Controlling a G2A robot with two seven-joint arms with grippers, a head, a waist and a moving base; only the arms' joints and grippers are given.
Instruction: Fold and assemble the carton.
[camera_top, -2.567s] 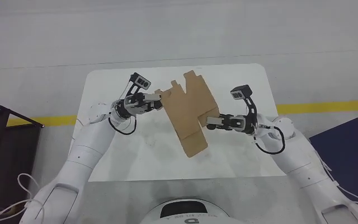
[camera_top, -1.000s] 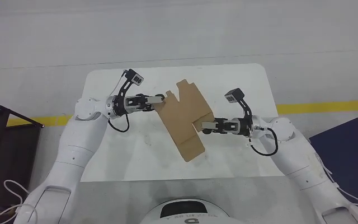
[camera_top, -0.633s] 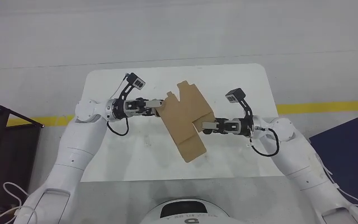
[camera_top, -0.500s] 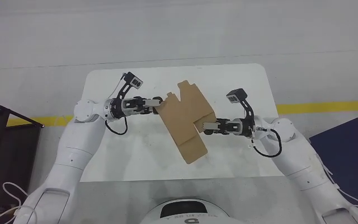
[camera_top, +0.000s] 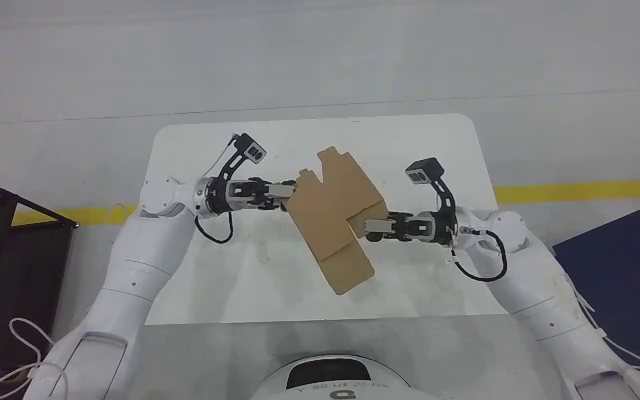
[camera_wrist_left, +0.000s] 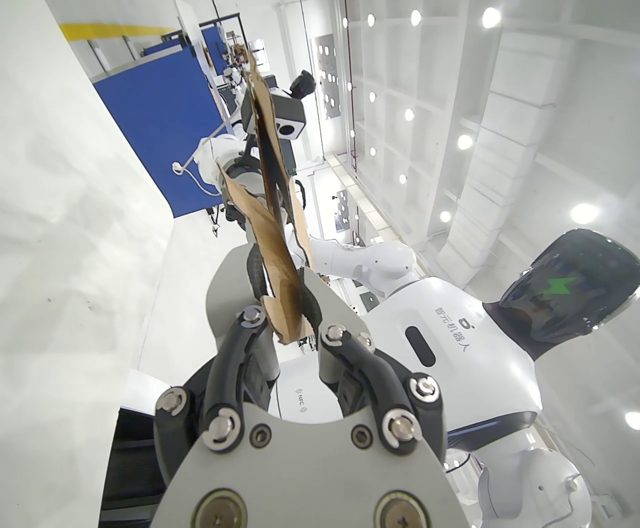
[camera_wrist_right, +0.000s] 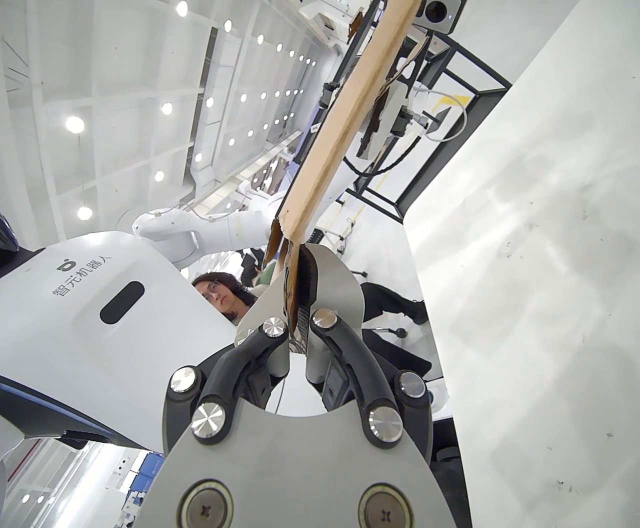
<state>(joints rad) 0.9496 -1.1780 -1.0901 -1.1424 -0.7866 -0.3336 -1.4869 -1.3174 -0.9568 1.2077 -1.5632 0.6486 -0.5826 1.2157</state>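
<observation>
gripping carton (camera_top: 338, 205), left pincer (camera_top: 292, 189), right pincer (camera_top: 367, 228)

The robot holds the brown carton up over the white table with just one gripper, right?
No, both hold it up over the white table: the left gripper pinches one edge of the carton in the left wrist view, the right gripper another in the right wrist view.

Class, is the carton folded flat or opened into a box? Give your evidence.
Flat, not yet a box: both wrist views show the carton edge-on as a thin sheet, pinched by the left gripper and right gripper.
</observation>
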